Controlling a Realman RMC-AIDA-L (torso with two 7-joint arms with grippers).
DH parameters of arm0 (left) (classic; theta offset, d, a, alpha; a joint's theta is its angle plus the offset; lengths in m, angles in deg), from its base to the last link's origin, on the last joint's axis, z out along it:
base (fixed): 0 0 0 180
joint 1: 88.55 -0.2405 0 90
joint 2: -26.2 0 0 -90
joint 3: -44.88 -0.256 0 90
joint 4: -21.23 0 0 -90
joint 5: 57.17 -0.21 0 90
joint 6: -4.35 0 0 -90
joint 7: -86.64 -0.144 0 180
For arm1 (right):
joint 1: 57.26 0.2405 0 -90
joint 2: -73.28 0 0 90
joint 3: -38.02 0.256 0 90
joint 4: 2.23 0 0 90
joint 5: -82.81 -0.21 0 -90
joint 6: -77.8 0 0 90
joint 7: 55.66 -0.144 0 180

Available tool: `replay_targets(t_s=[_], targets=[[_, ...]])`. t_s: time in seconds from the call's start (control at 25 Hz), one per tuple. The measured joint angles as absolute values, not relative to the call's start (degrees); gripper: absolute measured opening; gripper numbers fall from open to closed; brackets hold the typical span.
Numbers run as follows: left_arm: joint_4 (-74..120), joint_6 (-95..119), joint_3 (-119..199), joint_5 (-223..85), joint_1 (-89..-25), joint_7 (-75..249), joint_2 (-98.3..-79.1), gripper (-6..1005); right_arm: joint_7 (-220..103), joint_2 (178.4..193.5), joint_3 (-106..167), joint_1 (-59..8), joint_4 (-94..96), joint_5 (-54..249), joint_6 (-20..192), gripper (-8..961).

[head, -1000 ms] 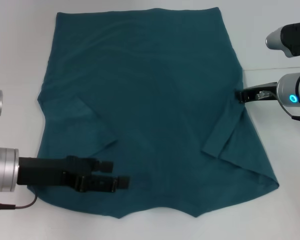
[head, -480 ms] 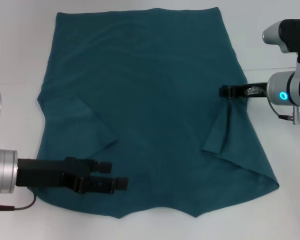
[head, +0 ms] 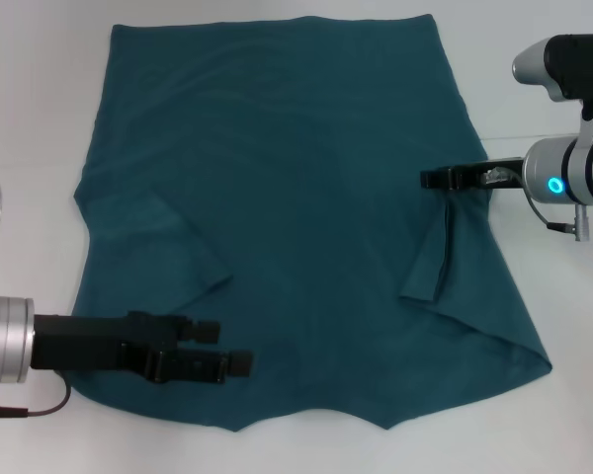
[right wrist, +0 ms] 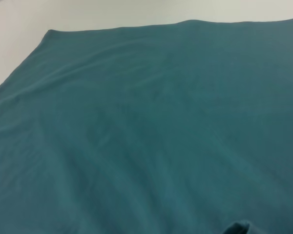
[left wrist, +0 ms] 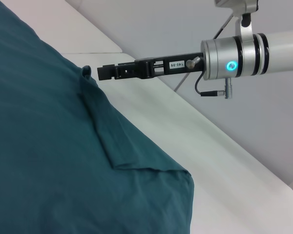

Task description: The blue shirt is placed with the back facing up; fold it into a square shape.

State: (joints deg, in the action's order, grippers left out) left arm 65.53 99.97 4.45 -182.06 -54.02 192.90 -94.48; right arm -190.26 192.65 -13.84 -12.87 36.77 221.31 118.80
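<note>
You see the blue shirt (head: 296,197) spread flat on the white table (head: 40,118), plain side up, with its straight hem at the far edge. The right gripper (head: 433,179) sits over the shirt's right edge, letting go of a fold of cloth that trails down toward you in a narrow ridge. The left gripper (head: 227,348) lies low over the near left part of the shirt (its two fingers are parted, one above the other), beside the folded-in left sleeve (head: 178,242).
</note>
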Motion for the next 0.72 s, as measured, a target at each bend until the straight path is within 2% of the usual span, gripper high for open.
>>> replay_targets(t_s=[0.16, 0.24, 0.4, 0.6, 0.72], targets=[[65.53, 100.22, 4.51, -182.06, -54.18, 192.91, -94.44, 912, -191.15, 191.95, -13.84, -13.07, 40.01, 225.17, 124.79, 553], [65.53, 100.39, 4.65, -182.06, -54.33, 192.95, -94.30, 912, -192.58, 191.82, -13.80, -13.53, 42.91, 228.53, 128.15, 547], [65.53, 100.41, 4.86, -182.05, -54.58, 192.98, -94.13, 912, -194.02, 192.44, -13.70, -16.34, 52.34, 233.28, 134.83, 536], [65.53, 100.00, 4.89, -182.05, -54.64, 192.93, -94.12, 911, -193.81, 192.37, -13.94, -18.03, 56.92, 235.37, 140.08, 365], [65.53, 99.93, 4.87, -182.05, -54.51, 192.92, -94.12, 911, -193.38, 192.28, -14.66, -17.56, 54.67, 237.20, 139.61, 125]])
